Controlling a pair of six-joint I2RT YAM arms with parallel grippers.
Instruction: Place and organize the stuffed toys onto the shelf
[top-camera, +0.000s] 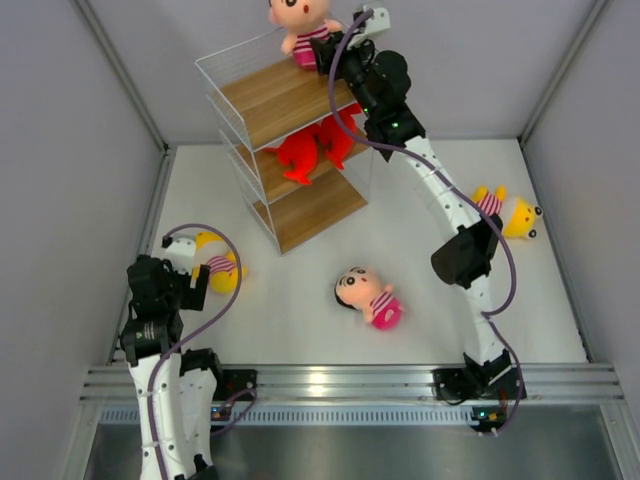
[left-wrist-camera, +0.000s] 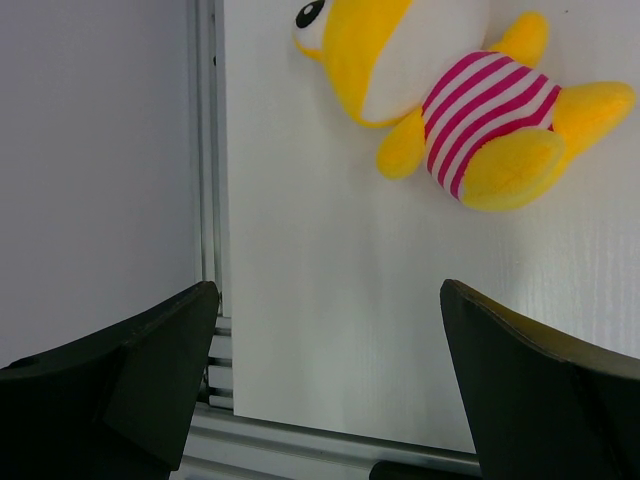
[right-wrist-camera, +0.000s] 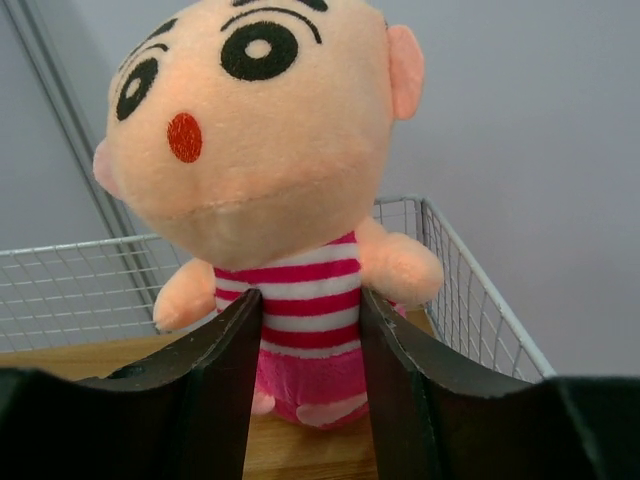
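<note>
The shelf (top-camera: 300, 205) stands at the back left. A boy doll (top-camera: 303, 25) sits upright on its top board, and my right gripper (top-camera: 326, 50) is opening at its striped torso. In the right wrist view the fingers (right-wrist-camera: 225, 360) are at both sides of the doll (right-wrist-camera: 300, 300), whose feet rest on the board (right-wrist-camera: 300, 450). Two red sharks (top-camera: 315, 150) lie on the middle tier. My left gripper (top-camera: 197, 275) is open and empty, just short of a yellow figure (top-camera: 220, 265), which lies ahead of the jaws in the left wrist view (left-wrist-camera: 470, 110). My left gripper also shows there (left-wrist-camera: 330, 300).
A second boy doll (top-camera: 368, 297) lies on the white table at centre front. A second yellow figure (top-camera: 512, 213) lies at the right, beside the right arm's elbow. Grey walls enclose the table on three sides. The shelf's wire rim (right-wrist-camera: 480, 290) stands behind the sitting doll.
</note>
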